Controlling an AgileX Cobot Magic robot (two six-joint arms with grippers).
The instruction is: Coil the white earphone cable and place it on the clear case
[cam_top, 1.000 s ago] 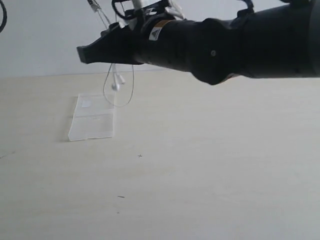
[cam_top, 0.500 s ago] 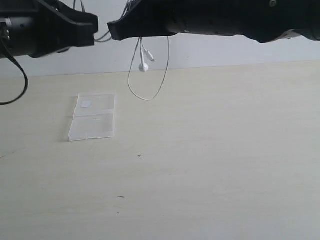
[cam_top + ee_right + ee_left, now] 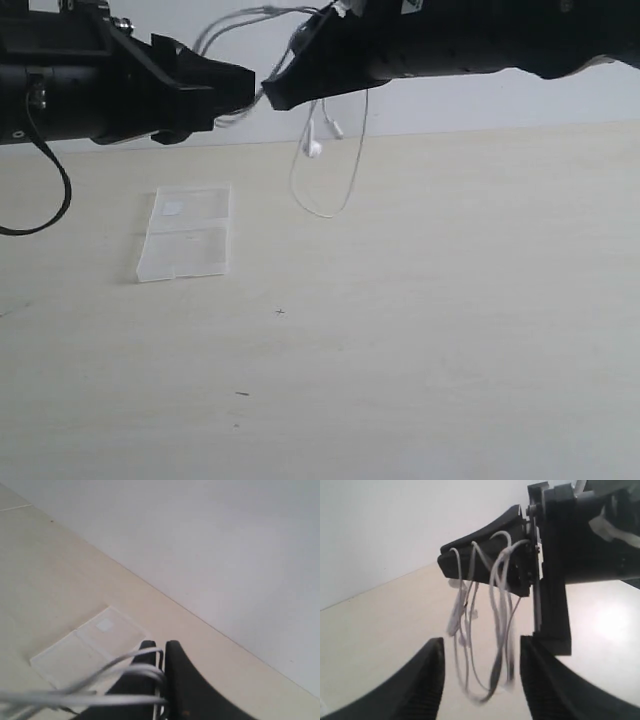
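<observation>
The white earphone cable [image 3: 322,213] hangs in loose loops above the table, its earbuds [image 3: 314,149] dangling beside them. My right gripper [image 3: 278,95] is shut on the cable, whose strands wrap over its fingers [image 3: 161,647]. My left gripper [image 3: 242,88] faces it tip to tip and stands open. In the left wrist view the cable's loops [image 3: 495,587] hang between the left fingers [image 3: 427,680] without touching them. The clear case [image 3: 185,232] lies flat on the table below and left of both grippers, and shows in the right wrist view [image 3: 107,635].
A pale wooden table [image 3: 420,330] runs to a white wall [image 3: 480,100] behind. Both black arms reach in high above the table, and a black robot cable [image 3: 55,190] hangs at the far left.
My left gripper has opened and moved right to meet the right gripper. The right gripper and the hanging cable loops have shifted right.
</observation>
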